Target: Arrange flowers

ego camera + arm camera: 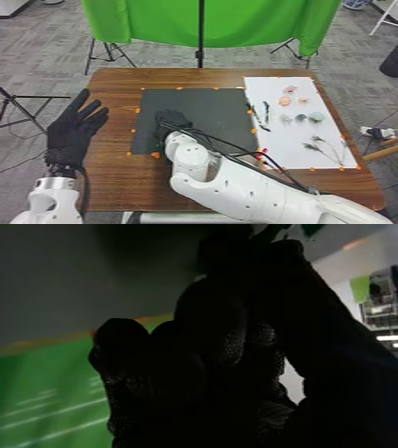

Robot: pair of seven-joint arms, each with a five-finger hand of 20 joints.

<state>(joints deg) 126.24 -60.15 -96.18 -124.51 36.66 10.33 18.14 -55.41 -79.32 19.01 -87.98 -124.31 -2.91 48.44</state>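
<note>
Where white sheet (280, 137) lies, blossoms (285, 101), sprigs (313, 147) — most on it.

Floor: grey carpet tiles (160, 60), seams visible, dark cables lying at the left. Tabletop (115, 82): brown, wood-grained, rectangular. Backdrop: one bright green cloth (147, 20), hanging beyond the tabletop's far edge, folded at both sides. Pole (201, 40): black, upright, in front of the cloth. Tripod legs: black, one set at the cloth's left (108, 49), one at its right (304, 54). Tripod (19, 111): black, left of the tabletop. White-legged furniture (382, 24): far right, type unclear. Lights (387, 338): bright white strips, right wrist view.
</note>
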